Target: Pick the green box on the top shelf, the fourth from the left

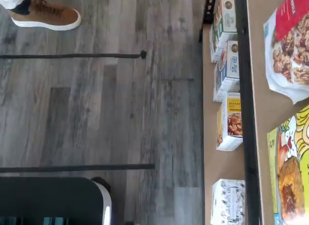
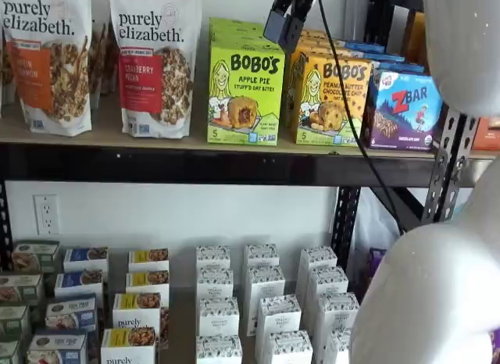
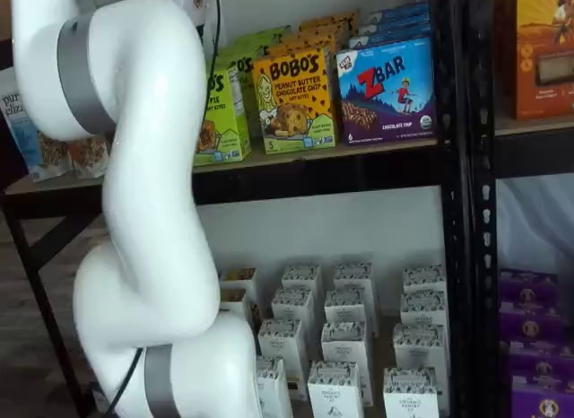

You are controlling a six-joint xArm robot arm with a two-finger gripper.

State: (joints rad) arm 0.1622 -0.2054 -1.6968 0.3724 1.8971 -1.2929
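Nearest to me, the white arm (image 3: 143, 212) fills the foreground, and the jaws (image 2: 291, 19) hang from above in a shelf view, dark and side-on, just in front of the green box (image 2: 245, 93) near its upper right corner; can't see a gap in that view, but they seem spread wide w/ nothing between them. The green box stands upright on the top shelf (image 2: 195, 162), a narrow gap from the yellow-orange box (image 2: 332, 98) on its right, granola bag (image 2: 155, 63) just beside on the left. To do this well, I'd centre over the green carton, square to its front, and slip fingers in w/o nudging the neighbour, since the sides are tight. Readable: "BOBO'S Apple Pie Stuff'd Oat Bites", "5"; "Peanut Butter Chocolate Chip"; "ZBar" on the blue box (image 2: 405, 108); "purely elizabeth." on bags.
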